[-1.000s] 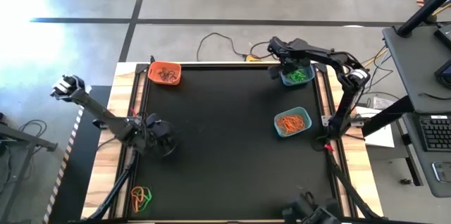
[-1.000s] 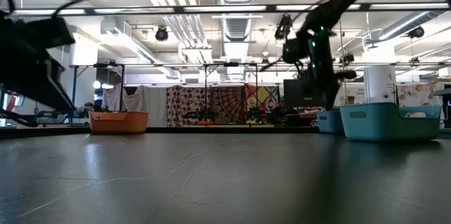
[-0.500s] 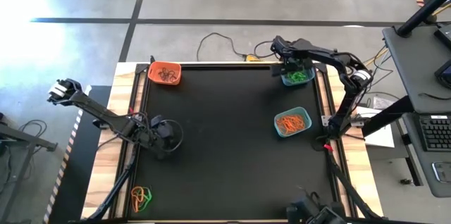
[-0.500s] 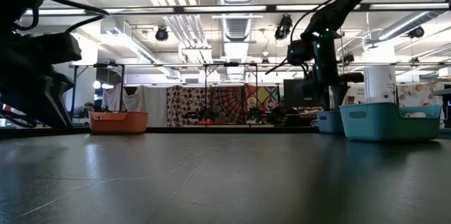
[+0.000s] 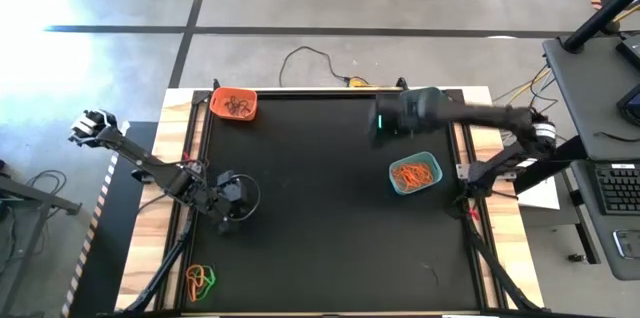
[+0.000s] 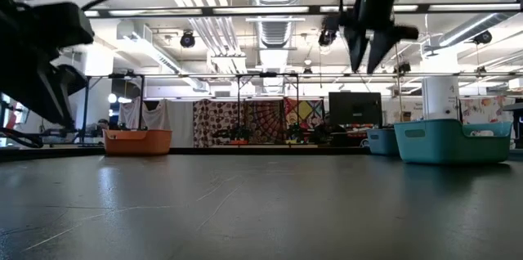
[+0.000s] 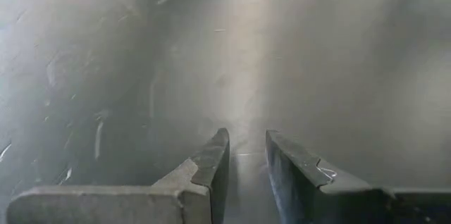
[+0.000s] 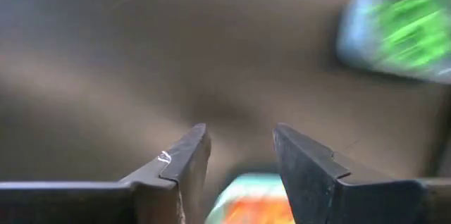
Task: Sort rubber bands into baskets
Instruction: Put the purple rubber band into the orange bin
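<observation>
Orange basket (image 5: 234,104) at the far left corner of the black tabletop (image 5: 320,208); holds dark bands (image 5: 238,106); teal basket (image 5: 415,174) near the right edge holds orange bands (image 5: 414,173), heaped with no common direction; in the right wrist view a blurred basket with green bands (image 8: 403,28) shows beyond the fingers, and the orange-filled one (image 8: 250,199) lies between them. A loose cluster of rubber bands (image 5: 200,279), orange and green, lies on the mat at the near left corner; individual long axes cannot be told. Right end effector (image 5: 383,124) hangs raised over the far-right part of the mat, fingers moderately apart, holding nothing visible; left end effector (image 5: 232,202) sits low over the left side, fingers narrowly apart, empty (image 7: 246,155).
</observation>
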Tool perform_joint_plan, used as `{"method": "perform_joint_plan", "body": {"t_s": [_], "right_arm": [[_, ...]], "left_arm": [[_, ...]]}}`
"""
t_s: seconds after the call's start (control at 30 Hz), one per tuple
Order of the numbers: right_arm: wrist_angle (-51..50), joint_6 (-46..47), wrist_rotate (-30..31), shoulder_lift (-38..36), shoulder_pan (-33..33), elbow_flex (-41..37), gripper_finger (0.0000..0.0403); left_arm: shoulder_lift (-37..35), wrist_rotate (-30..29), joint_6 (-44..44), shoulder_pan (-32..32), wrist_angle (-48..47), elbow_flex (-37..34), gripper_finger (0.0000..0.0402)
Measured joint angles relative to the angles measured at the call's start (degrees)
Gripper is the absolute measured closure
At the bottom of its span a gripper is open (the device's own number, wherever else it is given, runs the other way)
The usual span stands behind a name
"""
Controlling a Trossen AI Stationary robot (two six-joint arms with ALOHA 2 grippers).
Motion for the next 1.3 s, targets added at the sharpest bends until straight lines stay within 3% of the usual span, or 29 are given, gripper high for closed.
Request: {"method": "perform_joint_plan", "body": {"t_s": [0.13, 0.27, 0.4, 0.53, 0.73, 0.9, 1.17, 1.3], "right_arm": [[-0.16, 15.38, -0.23, -1.06, 19.87, -1.44, 0.0270], [-0.05, 32.70, -6.05, 2.09, 36.30, -1.80, 0.0298], [0.52, 48.31, -9.30, 7.06, 48.21, -1.62, 0.0315], [2.91, 55.56, -16.41, 13.47, 56.28, -1.50, 0.0304], [2.94, 58.61, -28.28, 21.62, 60.90, -1.58, 0.0252], [3.07, 59.34, -29.71, 23.96, 61.77, -2.57, 0.0219], [3.85, 57.63, -34.07, 23.36, 61.62, -8.48, 0.0248], [11.46, 54.66, -35.12, 22.82, 61.62, -11.96, 0.0278]], "left_arm": [[0.00, 0.60, 3.55, -0.51, -0.50, 1.79, 0.0323], [0.07, 0.42, 6.90, -0.48, -0.30, 3.22, 0.0323], [-0.04, 0.44, 10.26, -0.48, 0.89, 4.50, 0.0323], [0.09, 0.45, 10.76, -0.48, 2.68, 6.47, 0.0323], [0.12, 0.45, 11.18, -0.75, 3.58, 7.96, 0.0323], [0.19, 0.46, 9.39, -0.75, 5.29, 6.84, 0.0323], [0.24, 3.36, 0.41, -4.00, 6.34, 4.91, 0.0323], [0.26, 3.36, -3.10, -7.80, 6.61, 4.87, 0.0323]]}}
